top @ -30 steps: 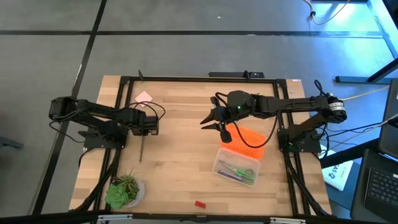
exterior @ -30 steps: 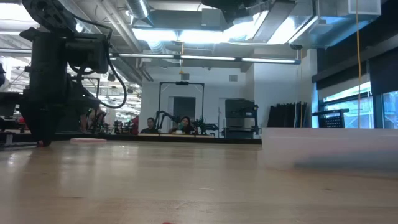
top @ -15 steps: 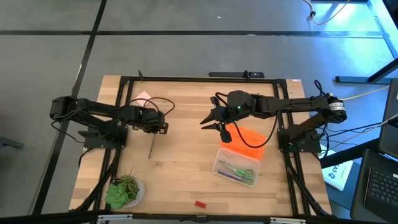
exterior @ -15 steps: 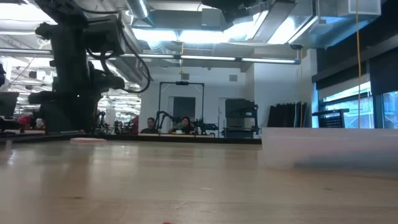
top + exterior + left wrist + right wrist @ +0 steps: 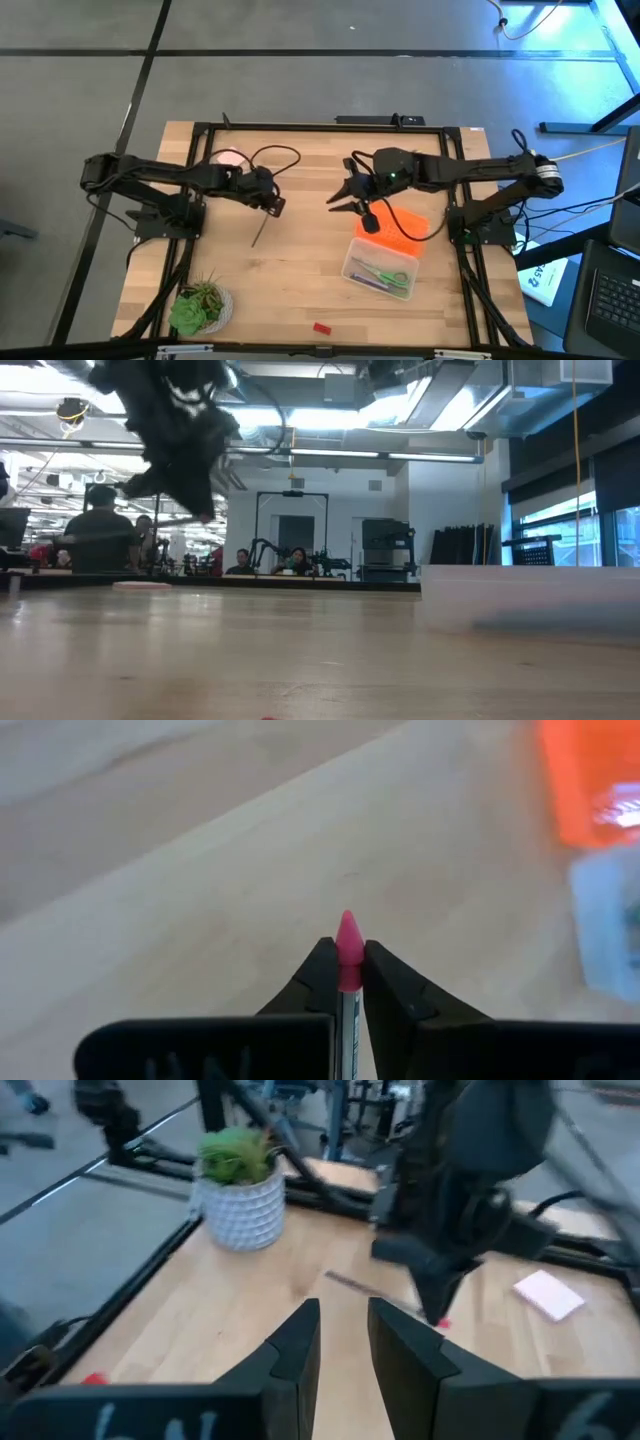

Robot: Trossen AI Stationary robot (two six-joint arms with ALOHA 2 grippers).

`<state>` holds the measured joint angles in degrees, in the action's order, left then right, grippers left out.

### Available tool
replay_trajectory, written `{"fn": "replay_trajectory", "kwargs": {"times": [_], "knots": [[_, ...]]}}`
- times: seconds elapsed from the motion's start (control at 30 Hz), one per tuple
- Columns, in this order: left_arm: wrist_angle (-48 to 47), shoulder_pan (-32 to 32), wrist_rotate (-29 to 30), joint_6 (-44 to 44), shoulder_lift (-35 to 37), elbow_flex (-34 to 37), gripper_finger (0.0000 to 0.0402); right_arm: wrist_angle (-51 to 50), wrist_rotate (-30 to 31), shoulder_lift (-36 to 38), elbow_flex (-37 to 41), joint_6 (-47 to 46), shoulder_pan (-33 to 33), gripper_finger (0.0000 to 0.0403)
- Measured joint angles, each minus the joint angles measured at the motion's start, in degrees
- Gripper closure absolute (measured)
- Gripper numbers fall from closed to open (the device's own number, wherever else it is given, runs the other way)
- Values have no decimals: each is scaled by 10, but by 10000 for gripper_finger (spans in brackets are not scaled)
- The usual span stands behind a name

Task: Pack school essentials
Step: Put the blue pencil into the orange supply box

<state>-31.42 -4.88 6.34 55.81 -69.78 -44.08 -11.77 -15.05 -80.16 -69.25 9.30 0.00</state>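
Observation:
My left gripper (image 5: pixel 272 206) is above the table's middle left, shut on a thin dark pencil (image 5: pixel 260 230) with a pink end. My right gripper (image 5: pixel 338 195) hovers right of centre, by the orange lid (image 5: pixel 402 224), its fingers slightly apart with nothing between them (image 5: pixel 344 1342). The lid leans on the far edge of the clear box (image 5: pixel 381 269), which holds green-handled scissors and a purple pen. A pink note pad (image 5: pixel 230 157) lies at the far left, partly behind the left arm. A red eraser (image 5: pixel 321 327) lies near the front edge. My left gripper pinches the pencil just behind its pink end (image 5: pixel 346 936), which pokes out past the fingertips. The shaft (image 5: pixel 347 1020) runs back between the two fingers, along them. The fingers slant down toward the table's right. The pencil is lifted clear, and its other end (image 5: pixel 256 243) points near-left.
A potted plant (image 5: pixel 200 307) stands at the near left corner. A black frame (image 5: pixel 300 127) borders the table. Bare wood lies between the two grippers and in front of the box. People sit in the room beyond the table (image 5: pixel 270 563).
My left gripper has risen and gone toward the table's right, rolling its wrist. The pencil has gone with it, up from table height, and has turned from pointing at the near edge to slanting near-left. The right gripper has barely shifted.

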Motion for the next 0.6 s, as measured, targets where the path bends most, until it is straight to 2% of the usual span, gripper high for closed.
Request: {"fn": "replay_trajectory", "kwargs": {"times": [0.13,0.3,0.6], "knots": [[9,19,1,-66,0,-32,385,-45,0,33,0,-2,20,313],[58,36,4,-112,0,-59,385,-77,-1,57,0,-49,48,313],[222,59,10,-238,0,-66,385,-135,-1,61,0,-127,81,313]]}}
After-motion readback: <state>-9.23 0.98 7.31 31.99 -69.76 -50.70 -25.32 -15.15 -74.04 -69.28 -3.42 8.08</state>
